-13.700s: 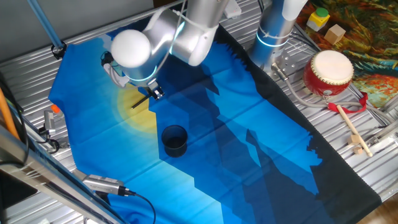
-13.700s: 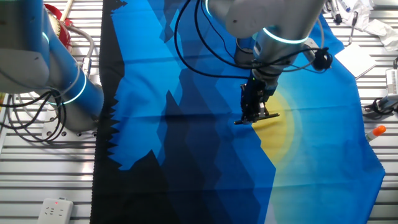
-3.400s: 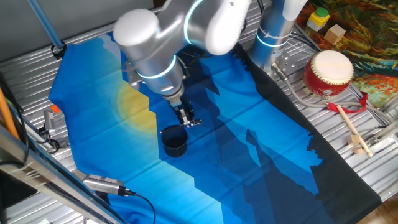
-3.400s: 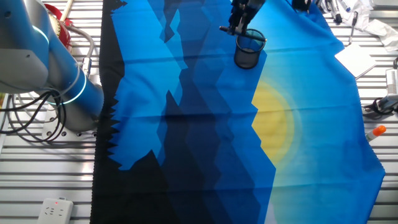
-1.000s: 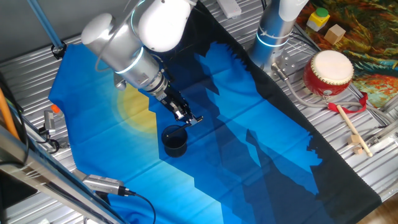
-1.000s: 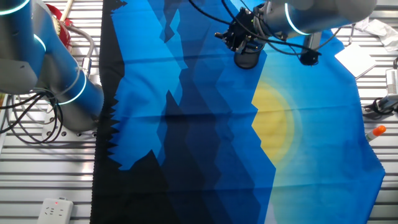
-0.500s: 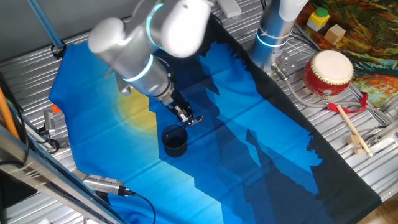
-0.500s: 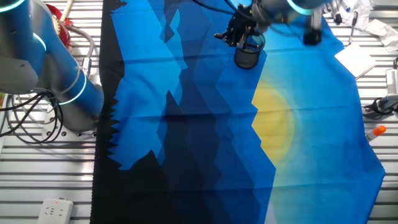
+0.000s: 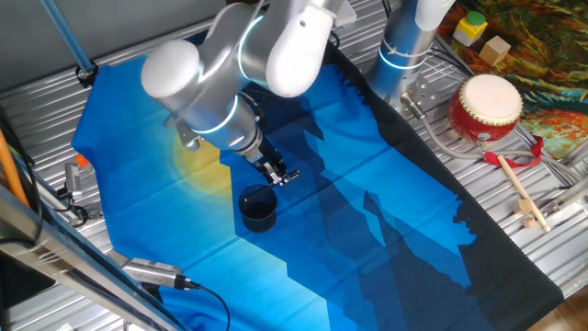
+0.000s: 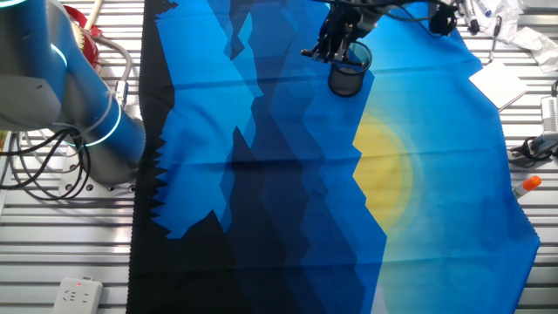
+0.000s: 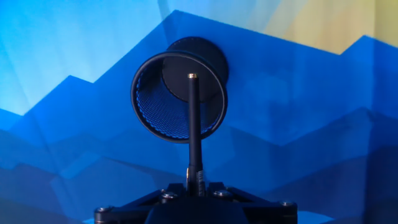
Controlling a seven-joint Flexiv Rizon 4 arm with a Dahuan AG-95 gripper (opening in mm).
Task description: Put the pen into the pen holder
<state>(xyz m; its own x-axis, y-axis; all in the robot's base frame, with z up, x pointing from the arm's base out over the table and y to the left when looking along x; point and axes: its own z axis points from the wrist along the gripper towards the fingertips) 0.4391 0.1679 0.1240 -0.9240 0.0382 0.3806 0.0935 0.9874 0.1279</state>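
The pen holder (image 9: 258, 208) is a small dark mesh cup standing on the blue cloth; it also shows in the other fixed view (image 10: 348, 71) and in the hand view (image 11: 179, 96). My gripper (image 9: 280, 175) hangs just above and beside the cup's rim, and it also shows in the other fixed view (image 10: 332, 45). It is shut on the thin black pen (image 11: 194, 130), which points from the jaws straight at the cup's open mouth, its tip over the cup's inside. The pen is hard to make out in the fixed views.
A red-and-white drum (image 9: 487, 108) and a wooden drumstick with a red ribbon by its end lie at the right on the metal table. A second arm's base (image 10: 96, 122) stands left of the cloth. An orange-tipped marker (image 10: 527, 185) lies at the cloth's right edge.
The arm's upper links have swung and the wrist has turned over the last second. The gripper tip has come over beside the cup with the pen still held.
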